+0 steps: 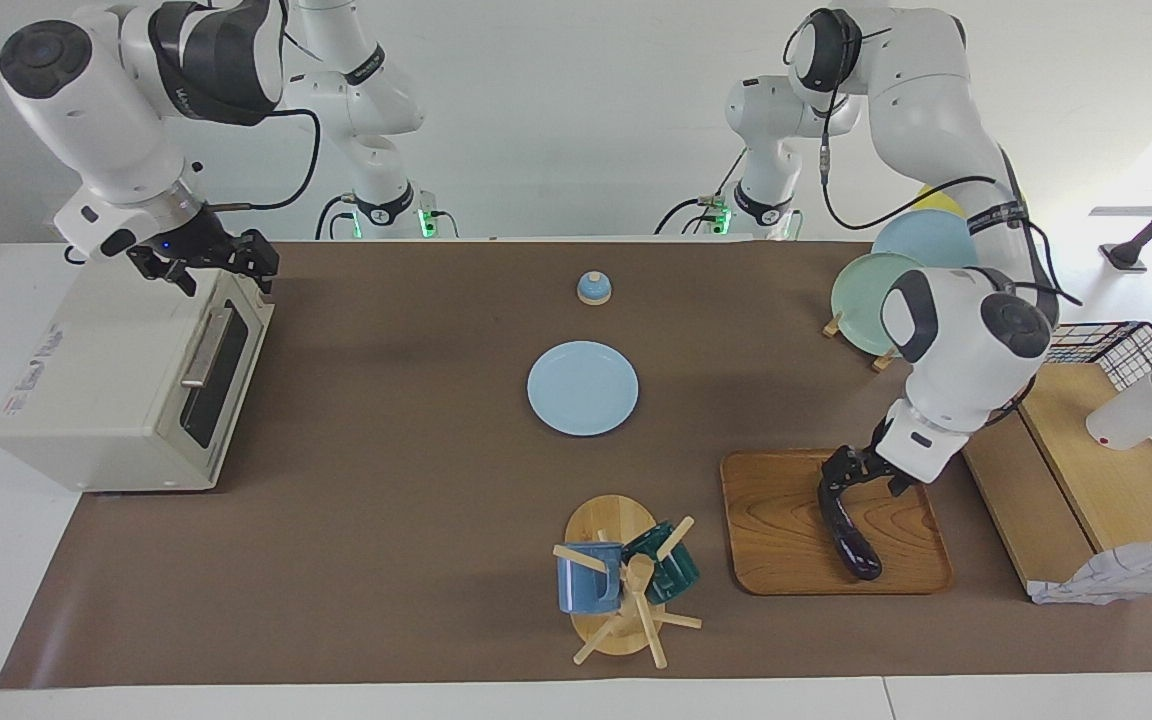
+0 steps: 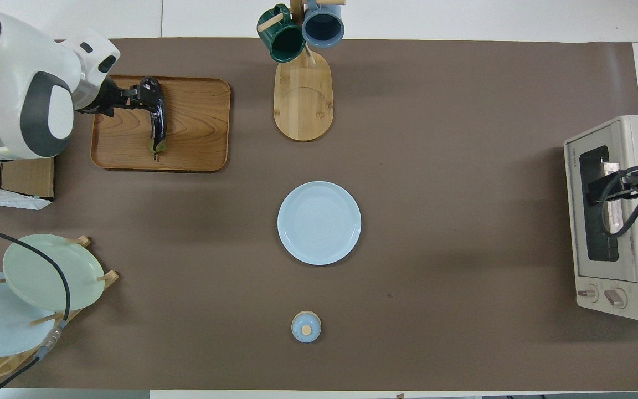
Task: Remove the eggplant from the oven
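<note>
— So, where's the eggplant?
— On the wooden tray; I see my left gripper spread above it, right gripper spread over the shut oven. Brown mat, white wall.

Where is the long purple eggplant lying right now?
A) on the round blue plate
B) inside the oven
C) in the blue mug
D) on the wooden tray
D: the eggplant lies flat on the wooden tray toward the left arm's end of the table, and the oven has its door shut.
</note>
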You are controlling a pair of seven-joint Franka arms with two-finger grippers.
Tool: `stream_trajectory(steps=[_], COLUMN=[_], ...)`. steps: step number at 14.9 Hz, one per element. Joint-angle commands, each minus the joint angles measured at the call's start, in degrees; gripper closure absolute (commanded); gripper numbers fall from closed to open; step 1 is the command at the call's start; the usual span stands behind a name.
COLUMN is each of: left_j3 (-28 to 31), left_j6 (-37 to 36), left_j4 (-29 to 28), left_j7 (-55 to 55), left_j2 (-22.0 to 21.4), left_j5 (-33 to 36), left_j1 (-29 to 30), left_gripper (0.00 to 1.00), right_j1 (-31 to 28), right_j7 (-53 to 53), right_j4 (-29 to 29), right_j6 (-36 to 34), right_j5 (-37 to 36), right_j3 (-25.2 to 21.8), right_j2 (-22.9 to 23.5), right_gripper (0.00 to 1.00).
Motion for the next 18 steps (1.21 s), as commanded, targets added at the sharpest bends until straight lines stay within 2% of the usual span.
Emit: stream_trajectory(steps=[1,6,8,10,14,18], left_j3=[0.4,0.8,0.8,0.8,0.7,0.6], left_j6=[-7.4,-21.8,-26.9,-28.5,-27.8,-28.6], left_j4=[-1.3,-2.0,-2.7,-5.0,-10.3,-9.4], left_j7=[0.7,0.6,0.3,-1.0,-1.7,-1.6], left_j2=[-7.3,-18.7,-21.8,-24.4,-27.1,-27.2], left_j5=[-0.5,2.3,2.4,2.8,2.8,2.8], left_j1=[0.8,0.7,0.7,0.7,0.1,-0.2], left_gripper=[0.00,0.00,0.00,0.00,0.00,0.00], right_j1=[0.6,1.8,2.1,2.2,2.1,2.2], right_j7=[0.8,4.4,4.5,4.2,4.0,3.9], right_j4=[0.1,0.5,0.5,0.5,1.0,1.0], right_j6=[-1.1,-3.2,-5.0,-4.4,-4.2,-3.6], right_j5=[1.0,1.6,1.6,1.9,2.4,2.3], right_j3=[-1.6,-2.8,-2.5,-2.6,-2.9,-2.6], right_j2=[-0.2,-0.6,-1.9,-2.2,-2.4,-2.4], right_gripper=[0.00,0.00,0.00,0.00,0.00,0.00])
